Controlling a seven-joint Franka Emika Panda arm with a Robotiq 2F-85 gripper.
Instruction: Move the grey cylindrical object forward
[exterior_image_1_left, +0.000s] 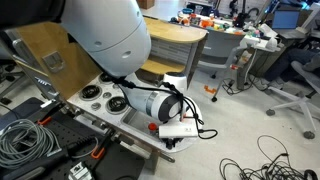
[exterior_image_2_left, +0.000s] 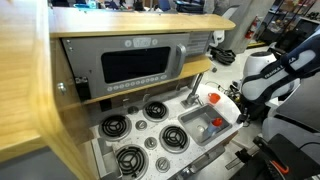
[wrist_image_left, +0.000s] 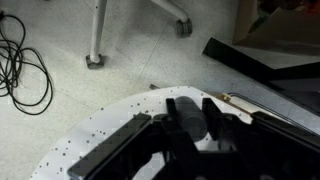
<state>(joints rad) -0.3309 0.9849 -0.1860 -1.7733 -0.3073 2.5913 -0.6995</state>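
Note:
In the wrist view the grey cylindrical object (wrist_image_left: 188, 113) lies between my two dark fingers, over a white speckled countertop (wrist_image_left: 95, 145). My gripper (wrist_image_left: 190, 118) is shut on the cylinder, with a finger against each side. In both exterior views the gripper (exterior_image_1_left: 178, 112) (exterior_image_2_left: 237, 103) hangs over the right end of the toy kitchen counter, beside the sink (exterior_image_2_left: 192, 118). The cylinder itself can be seen below the gripper in the first of those views.
The toy kitchen has several stove burners (exterior_image_2_left: 130, 128), a microwave front (exterior_image_2_left: 140, 65) and red items (exterior_image_2_left: 213, 98) by the sink. Beyond the counter edge is floor with black cables (wrist_image_left: 25, 60) and a chair leg (wrist_image_left: 95, 40). Office chairs and desks stand behind (exterior_image_1_left: 290, 70).

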